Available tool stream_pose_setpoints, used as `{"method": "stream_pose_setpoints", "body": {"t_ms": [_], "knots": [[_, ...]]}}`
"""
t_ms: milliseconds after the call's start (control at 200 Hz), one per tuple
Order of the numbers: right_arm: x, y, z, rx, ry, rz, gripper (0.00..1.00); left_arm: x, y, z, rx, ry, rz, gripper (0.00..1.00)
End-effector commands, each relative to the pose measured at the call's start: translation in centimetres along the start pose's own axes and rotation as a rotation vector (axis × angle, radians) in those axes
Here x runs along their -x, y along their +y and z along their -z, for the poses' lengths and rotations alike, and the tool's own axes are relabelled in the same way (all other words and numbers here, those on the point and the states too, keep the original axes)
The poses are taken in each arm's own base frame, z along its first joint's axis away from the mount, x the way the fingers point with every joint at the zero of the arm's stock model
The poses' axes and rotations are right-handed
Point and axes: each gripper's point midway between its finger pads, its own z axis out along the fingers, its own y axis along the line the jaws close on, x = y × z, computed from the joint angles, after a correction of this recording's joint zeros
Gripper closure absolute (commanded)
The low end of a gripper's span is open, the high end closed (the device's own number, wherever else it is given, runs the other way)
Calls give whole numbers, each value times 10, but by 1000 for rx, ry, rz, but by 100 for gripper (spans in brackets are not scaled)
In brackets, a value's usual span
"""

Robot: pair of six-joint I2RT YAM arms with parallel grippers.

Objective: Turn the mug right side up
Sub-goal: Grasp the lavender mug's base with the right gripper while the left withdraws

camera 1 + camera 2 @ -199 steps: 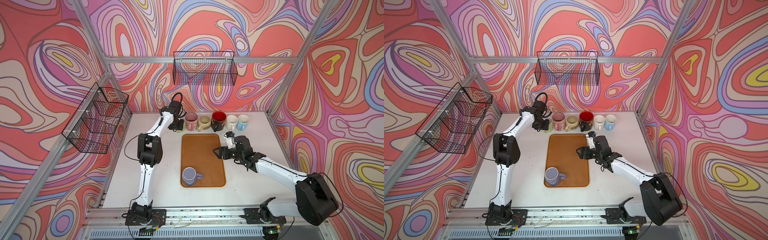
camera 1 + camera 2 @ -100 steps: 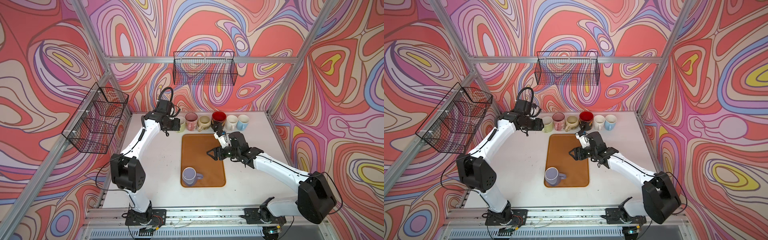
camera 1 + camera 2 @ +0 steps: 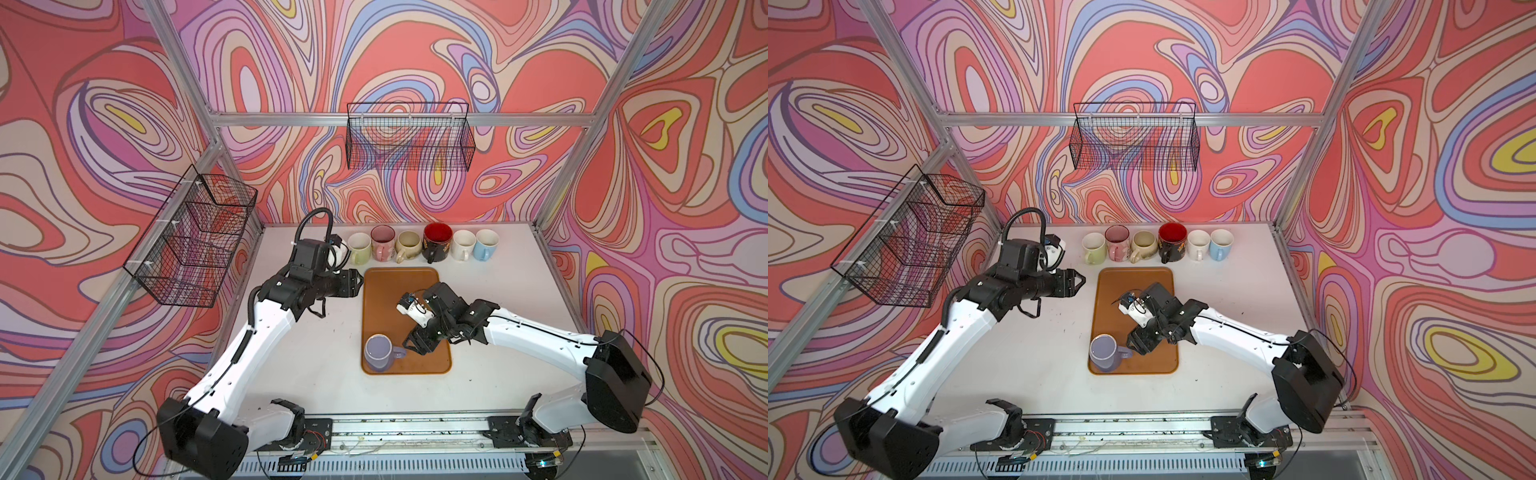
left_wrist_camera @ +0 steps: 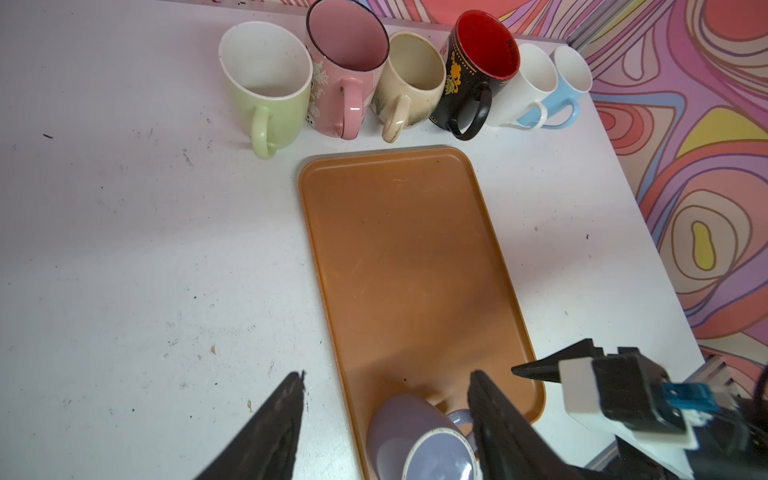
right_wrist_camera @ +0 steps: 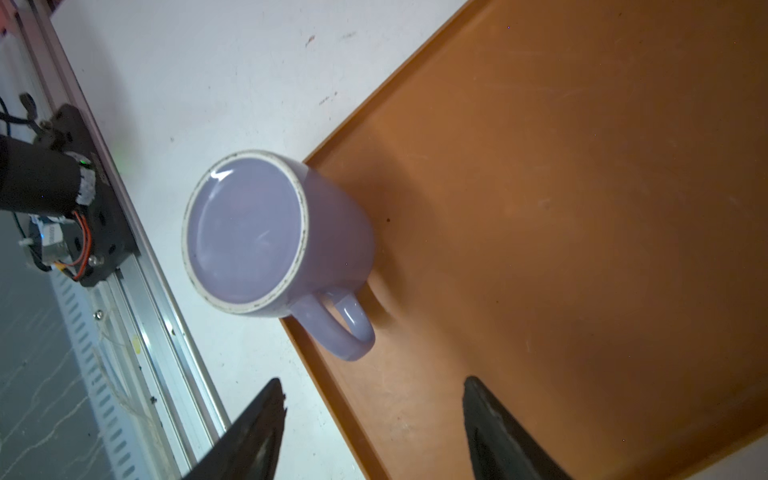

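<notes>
A lavender mug [image 3: 378, 352] [image 3: 1104, 353] stands upside down, base up, in the near left corner of the brown tray [image 3: 390, 291] [image 3: 1125, 278]. Its handle points right. My right gripper [image 3: 411, 344] [image 3: 1136, 345] hovers just right of that handle, open and empty. In the right wrist view the mug [image 5: 249, 232] lies ahead of the spread jaws of the right gripper [image 5: 374, 386], not between them. My left gripper [image 3: 359, 282] [image 3: 1081, 282] is open and empty by the tray's far left corner. From the left wrist, the mug [image 4: 415, 432] shows far below the left gripper [image 4: 386, 376].
Several upright mugs [image 3: 422, 247] [image 4: 374, 83] stand in a row behind the tray, along the back of the white table. Wire baskets hang on the back wall [image 3: 409, 141] and the left wall [image 3: 195, 241]. A metal rail [image 5: 137, 332] runs along the table's front edge.
My left gripper has drawn back from the left end of the mug row to the tray's far left corner. My right gripper has moved toward the near side of the tray, to the mug's handle.
</notes>
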Motion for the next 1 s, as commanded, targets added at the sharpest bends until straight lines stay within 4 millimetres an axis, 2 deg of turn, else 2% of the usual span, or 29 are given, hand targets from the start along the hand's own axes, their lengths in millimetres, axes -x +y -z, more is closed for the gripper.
{"method": "stream_pose_setpoints", "body": {"t_ms": [0, 290, 506, 701, 997], "knots": [[-9, 1, -3, -40, 63, 88, 31, -9, -5, 15, -35, -30, 5, 32], [-15, 15, -15, -49, 109, 213, 33, -27, 4, 53, 0, -133, -32, 28], [-8, 24, -26, -40, 142, 267, 34, -45, 14, 57, 19, -178, -36, 28], [-6, 28, -39, -39, 192, 302, 36, -48, 18, 59, 33, -200, -47, 28], [-5, 33, -48, -36, 232, 337, 48, -50, 23, 62, 55, -223, -53, 27]]}}
